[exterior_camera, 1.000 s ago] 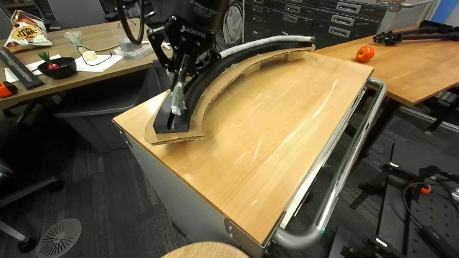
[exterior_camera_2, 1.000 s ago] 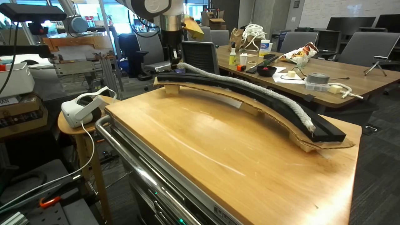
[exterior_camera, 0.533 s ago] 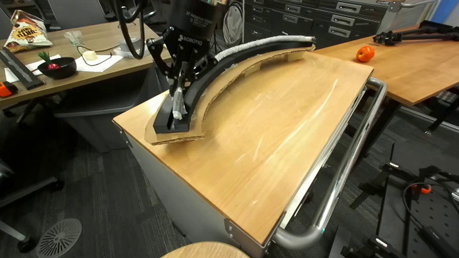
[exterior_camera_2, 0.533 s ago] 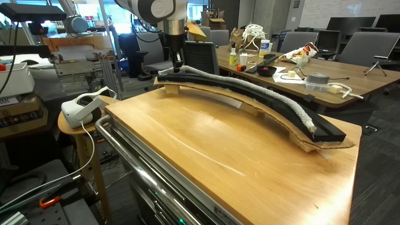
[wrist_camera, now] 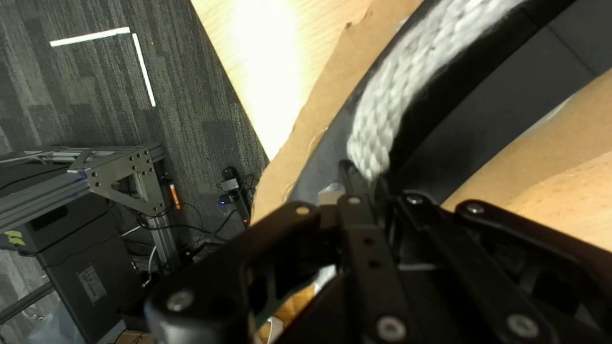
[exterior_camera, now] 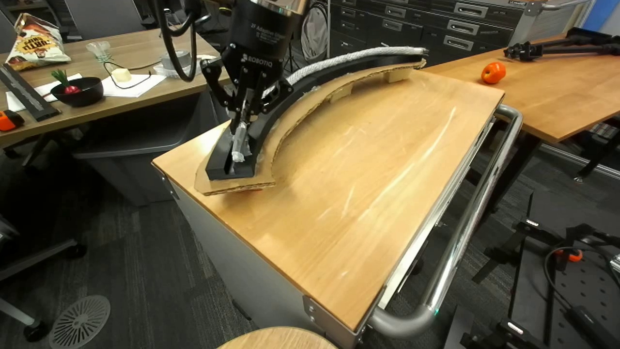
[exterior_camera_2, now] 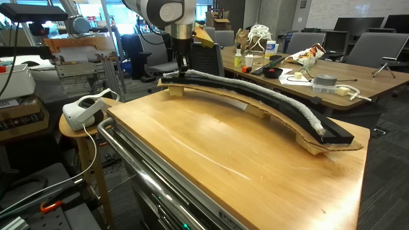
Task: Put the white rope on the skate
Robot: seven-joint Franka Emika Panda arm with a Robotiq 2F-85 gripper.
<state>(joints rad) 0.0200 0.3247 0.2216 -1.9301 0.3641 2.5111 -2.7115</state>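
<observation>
Hand [exterior_camera_2: 182, 73] grips white rope [exterior_camera_2: 255, 86] just behind one end; in an exterior view, short tip projects left, remainder runs right and nearer along skate [exterior_camera_2: 269, 101].

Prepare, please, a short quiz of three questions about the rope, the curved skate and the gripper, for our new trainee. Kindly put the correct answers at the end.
1. Multiple choice: where does the gripper hold the white rope? a) at its middle; b) near one end; c) nowhere.
2. True or false: the skate runs straight along its whole length.
3. Short answer: which sheet material shows directly under the skate in both exterior views?

Key: 1 b; 2 false, it curves in an arc; 3 cardboard.
</observation>
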